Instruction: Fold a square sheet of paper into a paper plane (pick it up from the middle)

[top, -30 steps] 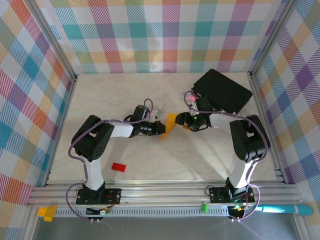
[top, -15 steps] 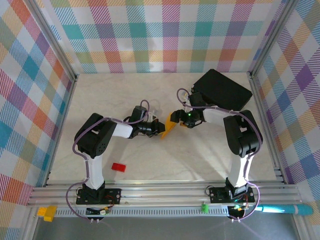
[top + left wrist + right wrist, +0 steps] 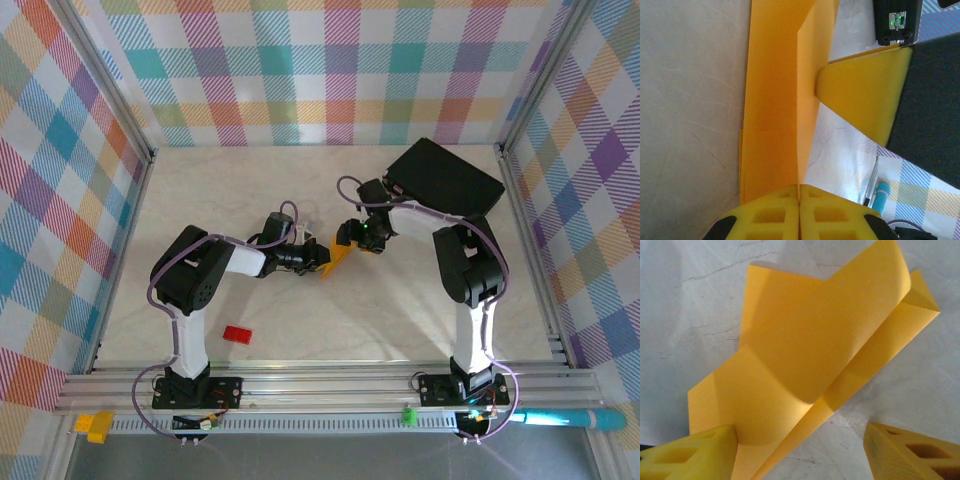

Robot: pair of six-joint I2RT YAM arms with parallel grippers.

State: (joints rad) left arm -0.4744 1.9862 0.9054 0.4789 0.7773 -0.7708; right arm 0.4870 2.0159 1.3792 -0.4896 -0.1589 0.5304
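Pinching the square sheet of paper [image 3: 775,100] tight in the closed left claw [image 3: 799,197], left of and nearer than the black box [image 3: 445,182]. Straddling its free end with the right claw [image 3: 797,435] spread open. Creased lengthwise already; nose and wing folds probably left to do.

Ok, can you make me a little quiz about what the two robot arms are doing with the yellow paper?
1. True or false: the left gripper is shut on the folded paper.
2. Pick one. The right gripper is: A) open; B) shut on the paper; C) shut on nothing.
3. Fill in the gap: the small red block lies on the table nearer the ____ arm's base.

Key: 1 true; 2 A; 3 left.
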